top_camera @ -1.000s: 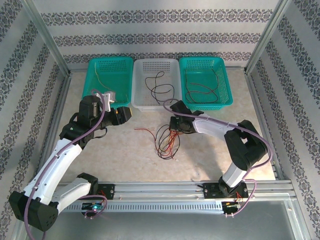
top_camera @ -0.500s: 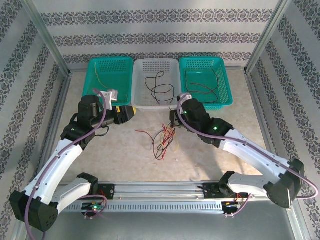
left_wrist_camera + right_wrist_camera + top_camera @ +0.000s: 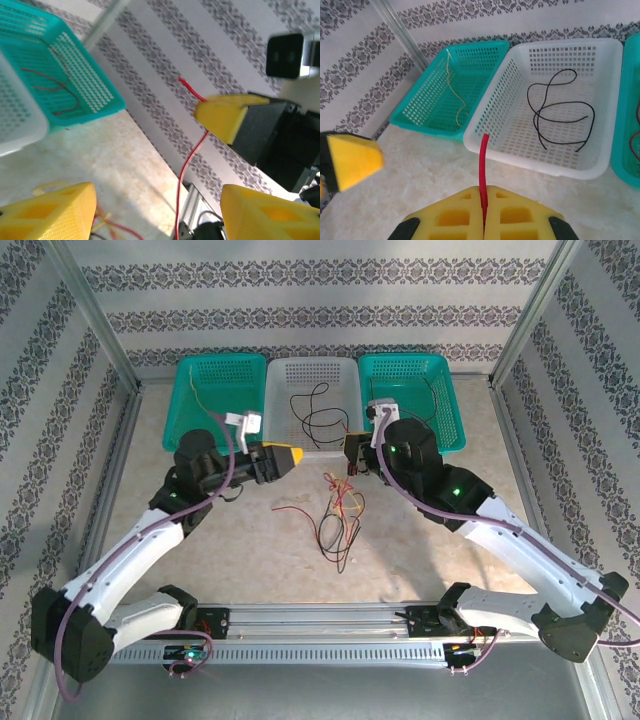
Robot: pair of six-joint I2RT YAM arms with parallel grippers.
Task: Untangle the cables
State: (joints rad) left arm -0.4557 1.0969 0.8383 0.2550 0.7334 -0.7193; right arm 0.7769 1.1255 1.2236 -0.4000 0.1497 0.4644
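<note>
Right gripper (image 3: 484,207) farther forward, red cable (image 3: 483,165) between jaws

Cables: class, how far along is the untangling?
Done: a yellow cable lies in the left basket, a black cable in the white basket, a red one in the right basket. In hand: the right gripper is shut on a red cable; the left gripper is open. Still to do: a tangle of red and black cables on the table.

Both arms reach forward, left gripper (image 3: 289,457) jaws apart, right gripper (image 3: 350,453) jaws pinched on red cable (image 3: 483,150).
</note>
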